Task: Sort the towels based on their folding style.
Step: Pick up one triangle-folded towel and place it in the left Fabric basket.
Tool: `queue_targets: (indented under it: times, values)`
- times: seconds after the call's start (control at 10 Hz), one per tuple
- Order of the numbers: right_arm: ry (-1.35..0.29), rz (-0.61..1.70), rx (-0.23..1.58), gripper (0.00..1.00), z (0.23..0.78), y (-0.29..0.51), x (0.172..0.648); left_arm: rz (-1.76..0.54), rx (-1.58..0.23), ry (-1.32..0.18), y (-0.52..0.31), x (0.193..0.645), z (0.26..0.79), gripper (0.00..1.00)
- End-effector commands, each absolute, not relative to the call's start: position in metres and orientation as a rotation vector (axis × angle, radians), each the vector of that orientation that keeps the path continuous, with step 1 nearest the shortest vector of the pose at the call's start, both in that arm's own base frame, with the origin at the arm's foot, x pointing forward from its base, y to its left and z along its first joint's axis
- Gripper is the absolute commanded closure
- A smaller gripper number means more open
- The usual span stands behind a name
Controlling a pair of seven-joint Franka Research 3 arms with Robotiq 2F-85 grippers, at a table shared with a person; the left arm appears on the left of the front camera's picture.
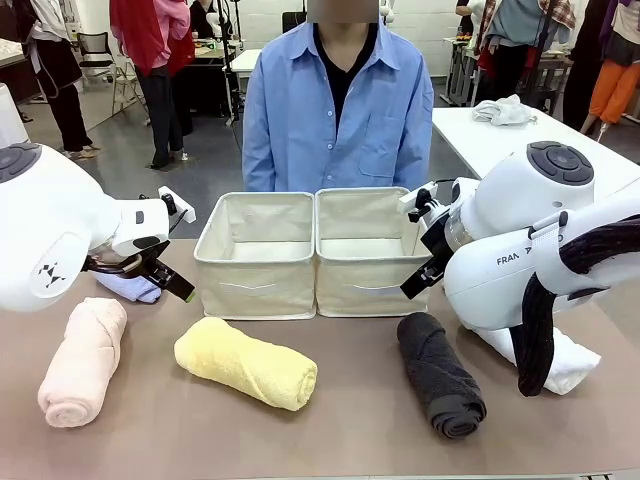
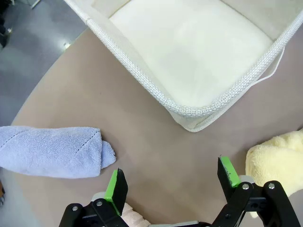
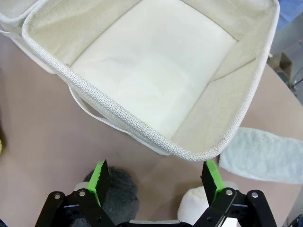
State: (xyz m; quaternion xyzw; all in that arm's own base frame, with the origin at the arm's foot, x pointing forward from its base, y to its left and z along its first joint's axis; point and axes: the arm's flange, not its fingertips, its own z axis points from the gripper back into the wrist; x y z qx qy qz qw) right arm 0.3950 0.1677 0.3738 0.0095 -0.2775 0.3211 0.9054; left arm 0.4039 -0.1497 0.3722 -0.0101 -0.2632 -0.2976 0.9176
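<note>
Left gripper [image 2: 173,178]: released, empty, blue towel [image 2: 52,151] just beside | Right gripper [image 3: 156,176]: released, empty, facing right bin [image 3: 142,133] | Near side: pink roll [image 1: 82,362], yellow roll [image 1: 245,362], charcoal roll [image 1: 440,374], apart

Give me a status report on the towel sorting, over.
Left gripper open, right gripper open, both empty. Towels all on the table, none in the bins. Nothing in the way.
</note>
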Motion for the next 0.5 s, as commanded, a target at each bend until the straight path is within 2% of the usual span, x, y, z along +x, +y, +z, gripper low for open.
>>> queue_targets:
  times: [0.0, 0.1, 0.2, 0.4]
  values:
    - [-0.573, 0.663, 0.020, 0.00, 0.374, 0.168, 0.395, -0.612, -0.021, -0.541, -0.150, 0.404, 0.372, 0.00]
    - [-0.577, 0.626, -0.011, 0.00, 0.423, 0.169, 0.384, -0.650, 0.067, -0.515, -0.147, 0.400, 0.413, 0.00]
    - [-0.583, 0.606, -0.068, 0.00, 0.477, 0.168, 0.373, -0.693, 0.080, -0.454, -0.140, 0.394, 0.460, 0.00]
    - [-0.583, 0.549, -0.137, 0.00, 0.573, 0.160, 0.347, -0.671, 0.140, -0.441, -0.123, 0.388, 0.547, 0.00]
